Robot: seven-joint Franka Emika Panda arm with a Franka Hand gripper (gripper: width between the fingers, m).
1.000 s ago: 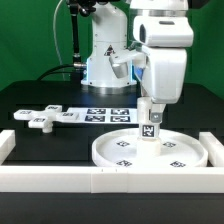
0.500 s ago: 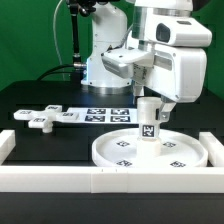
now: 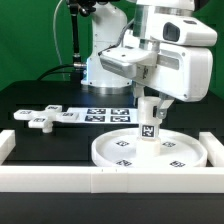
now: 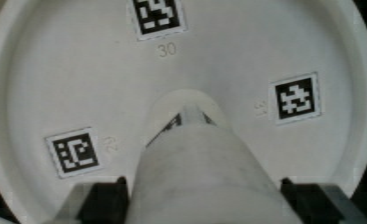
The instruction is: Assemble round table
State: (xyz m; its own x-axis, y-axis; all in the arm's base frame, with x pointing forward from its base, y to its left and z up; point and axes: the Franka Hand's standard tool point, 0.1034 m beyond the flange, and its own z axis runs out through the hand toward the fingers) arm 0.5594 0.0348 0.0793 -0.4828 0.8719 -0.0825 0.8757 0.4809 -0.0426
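Note:
The large round disc lies flat on the table behind the front rail, tags facing up. The short cylindrical leg stands upright on its middle. My gripper comes down from above and is closing around the leg's upper part. In the wrist view the leg runs between my two dark fingers, and the disc fills the background. The cross-shaped foot lies loose on the table at the exterior view's left, away from the gripper.
The marker board lies flat behind the disc. A long white border rail runs along the front, with raised ends at both sides. The arm's base stands at the back.
My wrist and hand have turned about the upright leg, swinging the arm body toward the exterior view's right. The leg and disc stay in place.

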